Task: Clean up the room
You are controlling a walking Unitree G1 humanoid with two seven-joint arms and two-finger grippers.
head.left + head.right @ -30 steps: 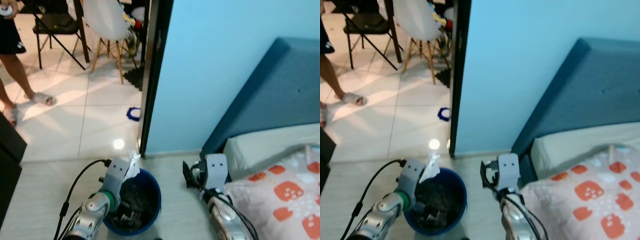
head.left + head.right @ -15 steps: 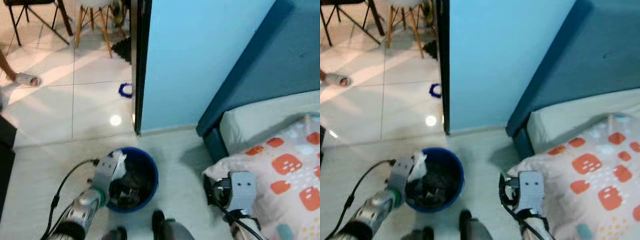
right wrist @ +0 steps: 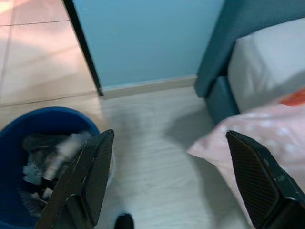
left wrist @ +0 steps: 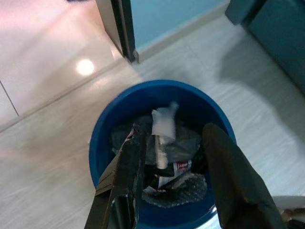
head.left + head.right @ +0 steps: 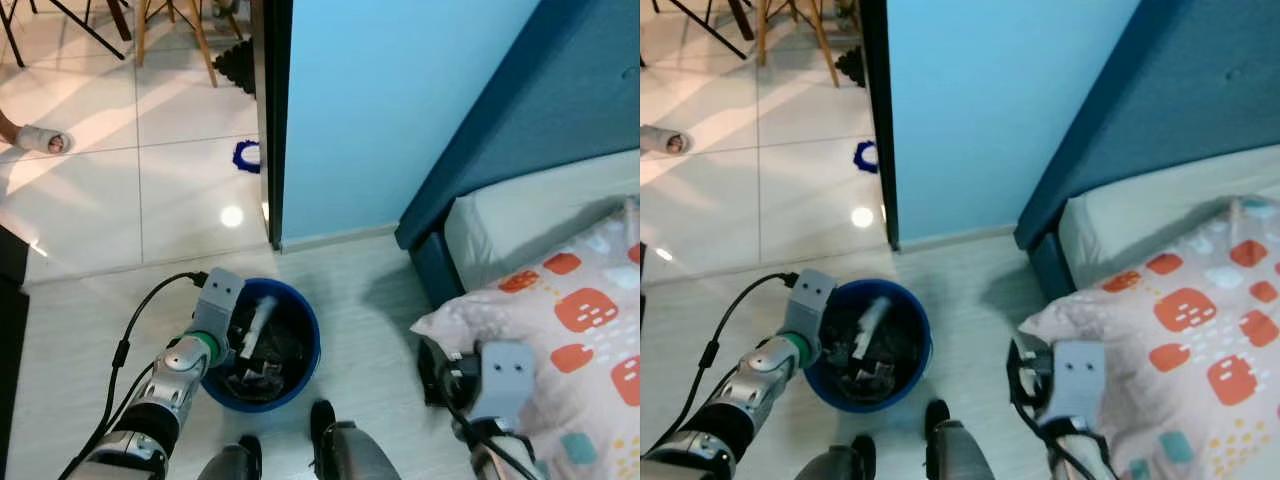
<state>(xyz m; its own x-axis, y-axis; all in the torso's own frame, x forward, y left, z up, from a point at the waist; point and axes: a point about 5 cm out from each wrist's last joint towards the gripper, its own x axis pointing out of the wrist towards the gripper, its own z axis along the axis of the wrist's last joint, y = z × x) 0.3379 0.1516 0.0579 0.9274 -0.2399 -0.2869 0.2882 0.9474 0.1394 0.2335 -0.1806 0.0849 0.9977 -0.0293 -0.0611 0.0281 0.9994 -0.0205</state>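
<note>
Released tissue (image 4: 163,125) now inside bin (image 5: 311,345); left tool (image 4: 174,164) open.

right wrist cam: claw spread wide over the floor

the right claw (image 3: 178,183) has its two black fingers (image 3: 93,167) far apart, nothing between them. past them there's pale wood-look floor (image 3: 157,143), a blue bin (image 3: 28,119) with crumpled trash (image 3: 57,152) inside, a light blue wall (image 3: 147,38), a dark door frame edge (image 3: 81,43), and the bed (image 3: 262,62) with a pinkish blanket (image 3: 224,138).
</note>
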